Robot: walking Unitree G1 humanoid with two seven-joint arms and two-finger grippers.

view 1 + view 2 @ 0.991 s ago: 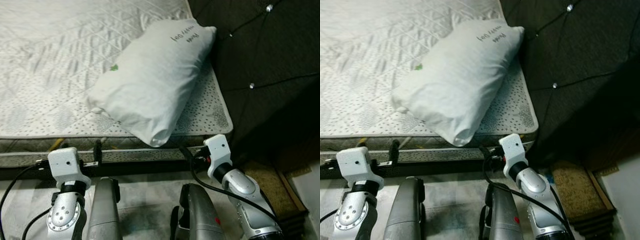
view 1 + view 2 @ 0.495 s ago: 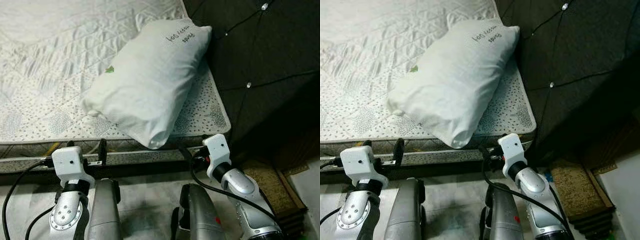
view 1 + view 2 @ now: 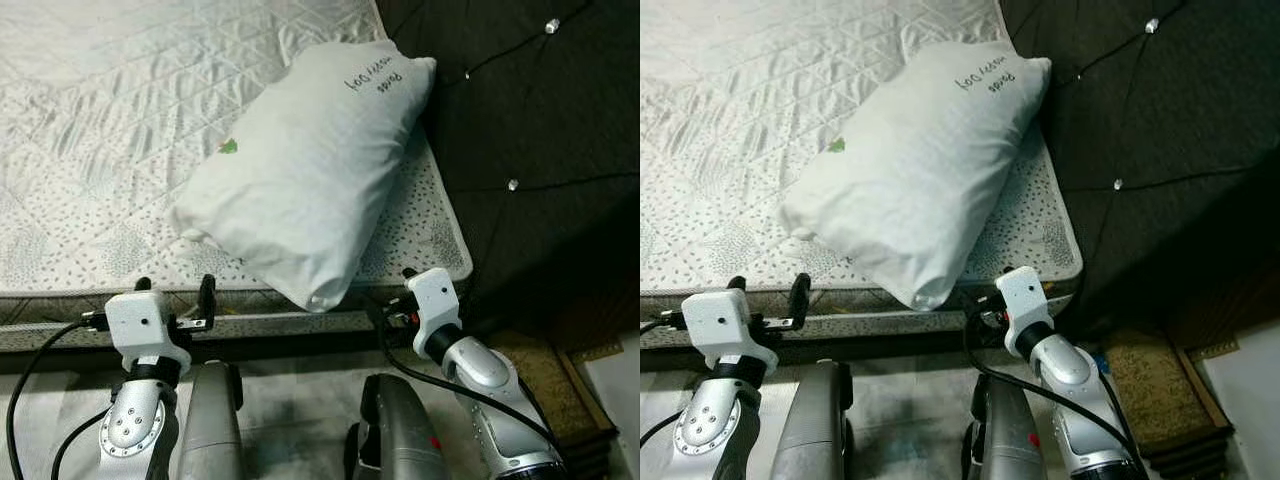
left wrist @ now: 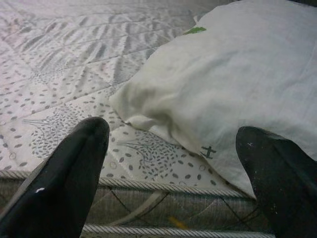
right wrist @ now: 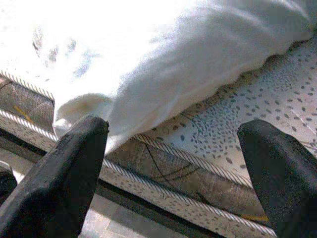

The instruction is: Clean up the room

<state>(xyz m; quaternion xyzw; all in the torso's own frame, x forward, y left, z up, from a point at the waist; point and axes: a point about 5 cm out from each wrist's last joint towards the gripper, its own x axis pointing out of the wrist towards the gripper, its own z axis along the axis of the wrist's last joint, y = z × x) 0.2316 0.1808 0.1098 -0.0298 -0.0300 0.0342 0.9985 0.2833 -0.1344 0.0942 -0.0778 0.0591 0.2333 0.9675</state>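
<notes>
- The left gripper point(image 4: 171, 168), two long black fingers on a silver arm with a white wrist block, is held low in front of the bed's near side; its fingers stand wide apart with nothing between them, aimed at the near corner of the pillow.
- The right gripper point(image 5: 176, 163), of the same build, is level with it in front of the bed's near edge, just right of the pillow's overhanging end; its fingers are also spread wide and hold nothing.
- Black cables point(image 3: 420, 375) run along both forearms.
- A pale tiled floor point(image 3: 290, 400) lies under the arms, and a brown woven mat point(image 3: 545, 375) sits on it to the robot's right.
- The white quilted mattress point(image 3: 110, 130), printed with small grey dots and edged with rope piping, fills the space beyond the grippers.
- The plump white fabric pillow point(image 3: 310, 170) lies slantwise on the mattress near its right corner; its near end juts over the mattress edge, and it carries a small green mark and dark handwriting at its far end.
- A dark tufted headboard with shiny buttons point(image 3: 520, 110) rises at the right, next to the pillow's far end.
</notes>
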